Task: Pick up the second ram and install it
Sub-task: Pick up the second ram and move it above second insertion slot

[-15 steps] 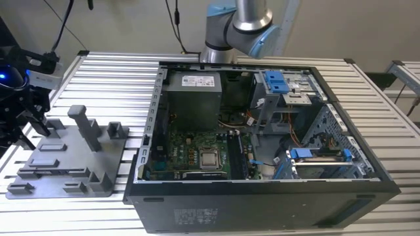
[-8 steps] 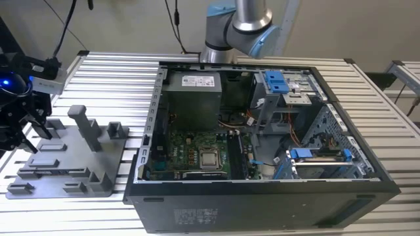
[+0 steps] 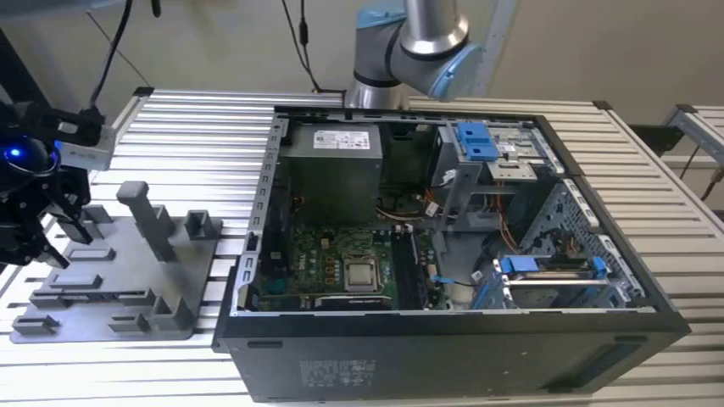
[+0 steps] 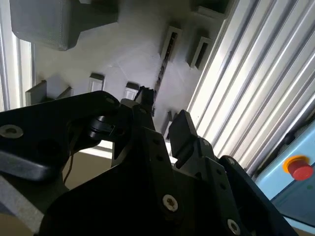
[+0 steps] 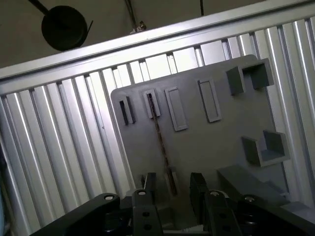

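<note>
The second ram [image 5: 160, 135] stands on its thin edge in a slot of the grey tray [image 5: 211, 142], showing as a narrow dark strip; it appears again in the second wrist view [image 4: 160, 73]. My gripper [image 5: 173, 181] hangs above the tray, open. The strip's near end shows between the fingers, well below them. In the exterior view the gripper [image 3: 51, 231] is at the far left, over the left part of the tray [image 3: 114, 326].
An open computer case [image 3: 453, 339] with its motherboard [image 3: 339, 271] and blue clips [image 3: 476, 140] lies to the exterior view's right of the tray. A tall grey post [image 3: 142, 212] rises from the tray. The table is ribbed metal [image 5: 59, 147]. A red button [image 4: 298, 168] stands nearby.
</note>
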You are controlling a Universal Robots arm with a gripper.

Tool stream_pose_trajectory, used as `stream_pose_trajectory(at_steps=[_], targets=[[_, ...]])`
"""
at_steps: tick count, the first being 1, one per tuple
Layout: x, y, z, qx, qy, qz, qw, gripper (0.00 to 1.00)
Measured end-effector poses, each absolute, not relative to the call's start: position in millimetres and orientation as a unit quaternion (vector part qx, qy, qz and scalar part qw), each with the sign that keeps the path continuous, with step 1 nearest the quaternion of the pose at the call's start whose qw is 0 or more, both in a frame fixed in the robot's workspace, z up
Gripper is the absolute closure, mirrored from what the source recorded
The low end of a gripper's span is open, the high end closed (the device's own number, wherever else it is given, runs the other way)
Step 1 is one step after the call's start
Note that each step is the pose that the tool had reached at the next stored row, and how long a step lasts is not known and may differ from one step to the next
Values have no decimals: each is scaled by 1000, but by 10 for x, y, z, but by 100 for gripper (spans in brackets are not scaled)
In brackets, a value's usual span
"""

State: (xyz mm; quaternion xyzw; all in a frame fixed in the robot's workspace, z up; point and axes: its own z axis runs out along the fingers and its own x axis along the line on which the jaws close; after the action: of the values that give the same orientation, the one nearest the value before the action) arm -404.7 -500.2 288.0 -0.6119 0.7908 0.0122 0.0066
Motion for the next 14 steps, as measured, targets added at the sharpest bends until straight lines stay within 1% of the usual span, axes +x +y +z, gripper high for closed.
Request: stream_pose_trajectory(at_steps=[5, 14], targets=[[-4058, -5003, 2839, -632, 775, 12, 9, 58], [-4058, -5003, 2836, -633, 774, 12, 9, 58]])
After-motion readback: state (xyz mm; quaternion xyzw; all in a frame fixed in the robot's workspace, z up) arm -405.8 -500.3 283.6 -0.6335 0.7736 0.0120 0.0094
